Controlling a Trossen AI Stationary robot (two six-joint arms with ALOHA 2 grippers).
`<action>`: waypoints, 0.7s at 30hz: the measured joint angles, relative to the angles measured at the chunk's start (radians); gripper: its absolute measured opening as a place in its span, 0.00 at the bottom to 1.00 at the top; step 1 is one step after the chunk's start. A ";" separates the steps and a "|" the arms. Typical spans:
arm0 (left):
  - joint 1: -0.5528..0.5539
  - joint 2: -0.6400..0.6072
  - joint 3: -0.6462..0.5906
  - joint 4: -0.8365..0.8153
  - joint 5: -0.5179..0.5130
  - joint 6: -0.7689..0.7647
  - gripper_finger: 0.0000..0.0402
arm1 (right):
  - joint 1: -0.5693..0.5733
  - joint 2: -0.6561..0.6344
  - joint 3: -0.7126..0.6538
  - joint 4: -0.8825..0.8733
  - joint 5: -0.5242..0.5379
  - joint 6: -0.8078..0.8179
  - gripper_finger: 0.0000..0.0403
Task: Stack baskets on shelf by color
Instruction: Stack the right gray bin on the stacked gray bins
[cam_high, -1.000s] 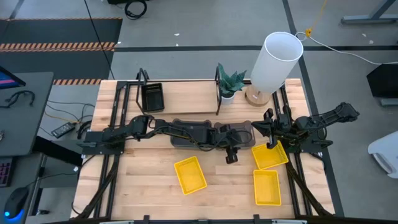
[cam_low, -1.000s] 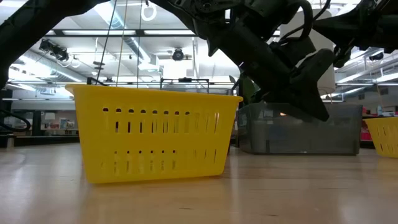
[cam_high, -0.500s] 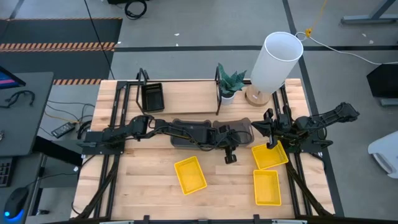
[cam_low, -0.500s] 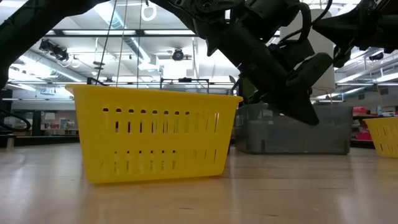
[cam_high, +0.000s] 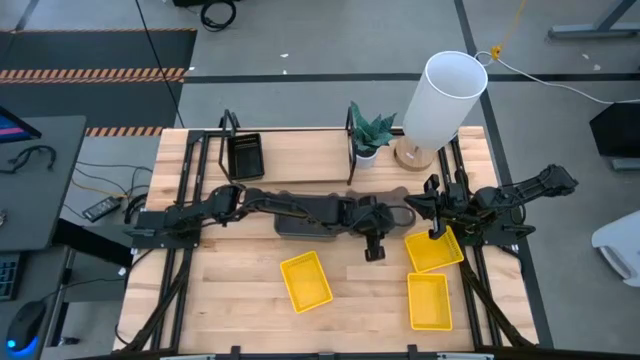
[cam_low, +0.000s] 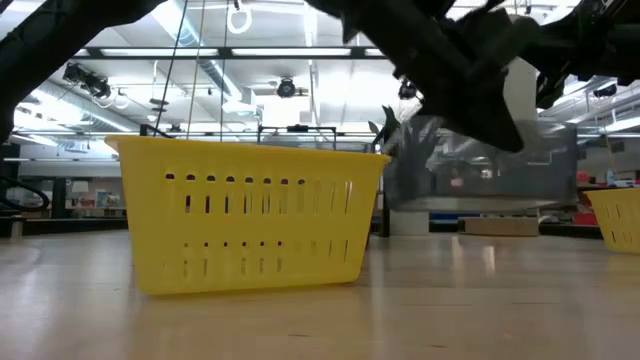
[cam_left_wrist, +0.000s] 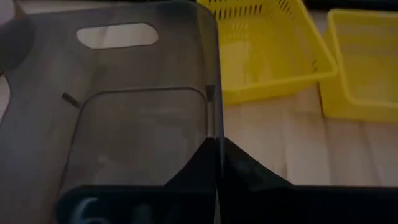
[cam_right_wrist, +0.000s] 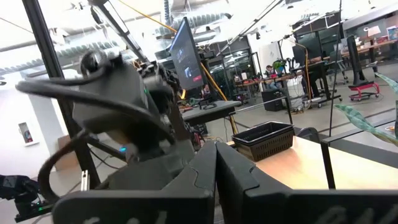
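— Grey plastic is what the left gripper (cam_high: 374, 250) has: its fingers (cam_left_wrist: 214, 168) are pinched together on the rim of a dark grey basket (cam_left_wrist: 124, 124), right at the wall's edge in the wrist view. In the low view that basket (cam_low: 480, 165) hangs clear of the tabletop (cam_low: 400, 300), with light showing under its base.

— And where does it sit in the high view?

— Centre of the frame, under the left arm, with another grey basket (cam_high: 300, 215) just to its left. Two yellow baskets (cam_left_wrist: 273, 50) lie just right of the held one in the left wrist view.

— The right gripper?

— Right gripper (cam_high: 437, 232) is at centre right, fingers together with nothing between them, over the upper edge of a yellow basket (cam_high: 435, 252). Another yellow basket (cam_high: 429, 301) lies just below that one, near the table's right edge; a third (cam_high: 306, 280) is at lower centre, apart from both.

— Open room?

— Bare wood at lower left of the table and between the lower yellow baskets. The shelf (cam_high: 300, 155) runs along the upper middle; a black basket (cam_high: 245, 155) sits at its left end, the plank right of it bare up to the upright loop. A plant (cam_high: 369, 135) and a white cylinder (cam_high: 442, 98) stand beyond that, upper right.
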 joint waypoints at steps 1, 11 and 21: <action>0.001 0.000 0.022 -0.041 0.000 0.010 0.02 | 0.000 0.000 0.000 0.000 0.000 0.000 0.03; -0.002 0.000 0.230 -0.333 0.003 0.079 0.02 | 0.000 0.000 0.000 0.000 0.000 0.000 0.03; -0.013 -0.032 0.231 -0.477 0.028 0.074 0.01 | 0.000 0.000 0.000 0.000 0.000 0.000 0.03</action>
